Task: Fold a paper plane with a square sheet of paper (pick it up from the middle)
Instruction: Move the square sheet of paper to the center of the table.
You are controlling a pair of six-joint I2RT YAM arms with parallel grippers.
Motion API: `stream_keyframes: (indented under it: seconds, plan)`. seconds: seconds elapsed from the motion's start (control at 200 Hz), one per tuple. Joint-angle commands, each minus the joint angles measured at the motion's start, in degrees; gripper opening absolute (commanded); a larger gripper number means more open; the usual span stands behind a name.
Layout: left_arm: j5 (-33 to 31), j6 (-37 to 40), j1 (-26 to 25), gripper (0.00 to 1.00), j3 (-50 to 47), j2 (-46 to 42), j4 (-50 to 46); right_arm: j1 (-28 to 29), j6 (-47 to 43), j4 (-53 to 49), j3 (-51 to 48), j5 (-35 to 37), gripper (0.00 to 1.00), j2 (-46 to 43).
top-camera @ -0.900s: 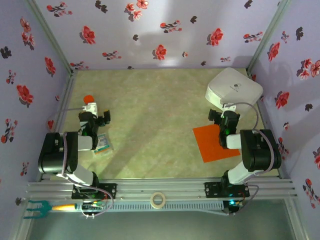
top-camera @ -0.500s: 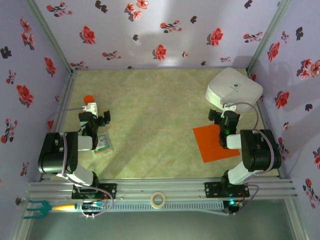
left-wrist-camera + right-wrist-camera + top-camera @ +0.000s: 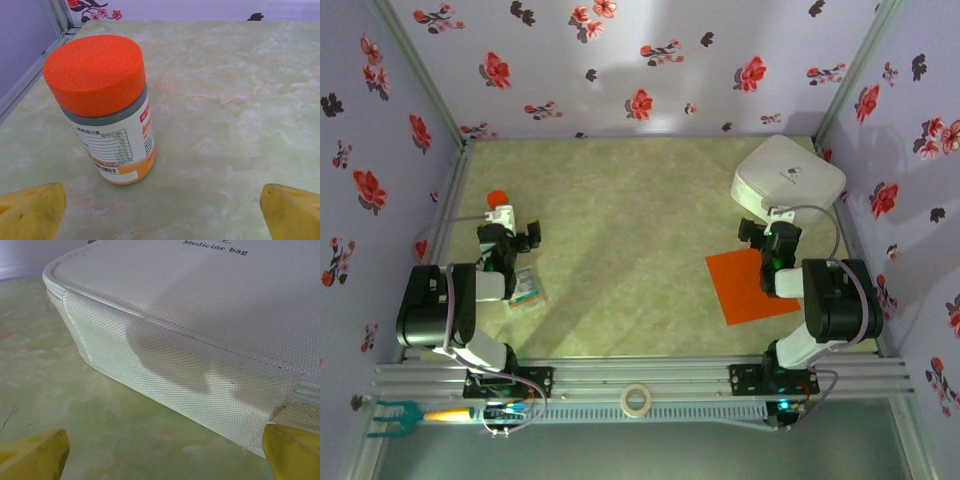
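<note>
The square sheet of paper [image 3: 742, 287] is bright orange-red and lies flat on the table at the right, its right part under my right arm. The paper plane is out of view. My right gripper [image 3: 767, 233] hovers over the sheet's far edge, just in front of the white bag. In the right wrist view its yellow fingertips [image 3: 32, 455] stand wide apart, so the right gripper [image 3: 162, 457] is open with nothing between them. My left gripper [image 3: 510, 236] is at the table's left, also open [image 3: 162, 217], its fingertips [image 3: 30, 212] empty.
An orange-capped bottle [image 3: 102, 105] stands upright just ahead of the left gripper [image 3: 498, 203]. A white medicine bag [image 3: 788, 178] lies at the back right, close in front of the right gripper [image 3: 200, 325]. A small printed packet [image 3: 526, 287] lies by the left arm. A tape roll [image 3: 636, 400] sits on the front rail.
</note>
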Motion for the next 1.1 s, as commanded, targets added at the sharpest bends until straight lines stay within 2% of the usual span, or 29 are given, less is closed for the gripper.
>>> stream_keyframes:
  seconds: [0.0,0.275,0.365,0.43,0.5,0.54,0.61,0.75,0.825,0.89,0.955,1.0,1.095]
  plan:
    - [0.47,0.98,0.49,1.00,1.03,-0.16,-0.14,-0.19,0.56,0.03,1.05,-0.46,0.99,-0.20]
    - [1.03,1.30,0.37,1.00,0.61,-0.43,0.57,-0.10,0.14,0.54,0.70,-1.18,0.99,-0.32]
    - [-0.48,0.98,0.04,1.00,-1.75,-1.41,4.14,0.76,-1.47,2.16,-0.70,-1.76,0.99,-1.30]
    - [-2.04,0.32,0.04,1.00,-3.11,-3.56,5.00,1.82,-2.25,2.47,-1.26,0.02,0.99,-2.53]
    - [-2.36,0.22,0.06,1.00,-2.84,-7.50,1.21,1.99,-2.20,0.92,-1.15,0.91,0.99,-4.81]
    - [-2.54,0.25,0.05,1.00,-2.17,-10.13,-2.94,2.27,-2.13,-5.31,0.35,0.84,0.99,-7.78]
    - [-1.86,-1.42,0.01,1.00,-1.31,-14.68,-8.54,2.27,2.21,-23.28,6.70,1.43,0.99,-12.81]
    - [-0.97,-6.86,0.12,1.00,-0.73,-24.11,-15.71,3.11,6.95,-41.05,13.38,2.32,0.99,-15.79]
    - [-0.39,-11.14,0.10,1.00,0.39,-28.40,-20.92,3.10,16.25,-52.70,18.15,5.36,0.99,-16.28]
    - [2.16,-13.43,0.20,1.00,1.83,-30.99,-25.36,2.98,23.10,-60.29,21.37,3.37,0.99,-16.02]
    - [3.08,-17.46,0.22,1.00,3.75,-33.21,-32.23,2.93,23.77,-65.70,23.37,-3.42,0.99,-15.86]
    - [3.84,-18.89,0.22,1.00,4.65,-34.47,-35.33,2.93,25.07,-65.32,22.25,-7.75,0.99,-16.64]
    - [5.04,-24.98,0.52,1.00,5.89,-36.58,-41.15,2.49,29.55,-63.38,18.30,-11.02,0.99,-19.21]
